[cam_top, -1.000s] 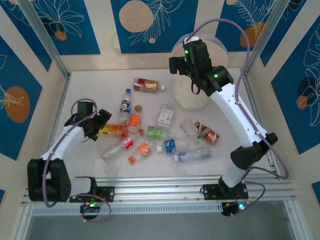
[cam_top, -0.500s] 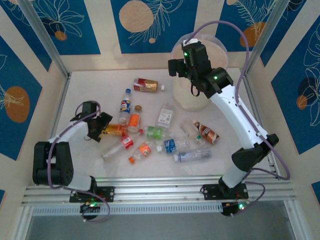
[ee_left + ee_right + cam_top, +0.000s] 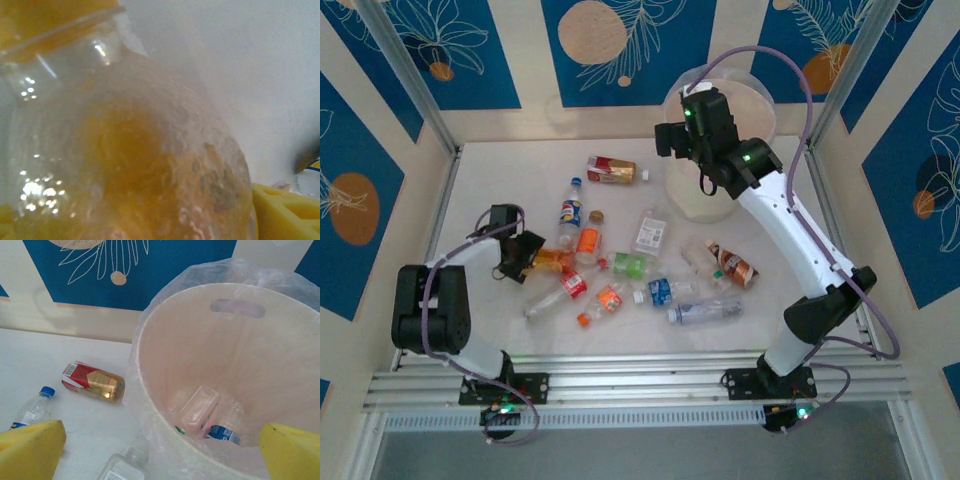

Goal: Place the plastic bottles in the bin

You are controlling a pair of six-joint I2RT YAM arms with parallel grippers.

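Observation:
Several plastic bottles point(image 3: 632, 265) lie scattered across the middle of the white table. My left gripper point(image 3: 520, 258) is low at the left of the pile, its jaws round an orange-tinted bottle point(image 3: 552, 260). That bottle point(image 3: 130, 150) presses right up to the left wrist camera, with one yellow finger point(image 3: 282, 212) at its right edge; the grip itself is hidden. My right gripper point(image 3: 161, 450) hangs open over the near rim of the bin point(image 3: 200, 340), nothing between its pads. Inside the bin lie a clear bottle point(image 3: 200, 407) and a blue-labelled one point(image 3: 225, 432).
A red-labelled bottle point(image 3: 612, 170) lies left of the bin point(image 3: 720, 205), a blue-capped one point(image 3: 571, 208) nearer the left arm, and a square clear one point(image 3: 651, 232) by the bin's foot. A clear bag lines the bin. Patterned walls and metal posts close in the table.
My left gripper has dropped low, its jaws narrowing round the orange-tinted bottle. The right gripper has stayed almost still over the bin.

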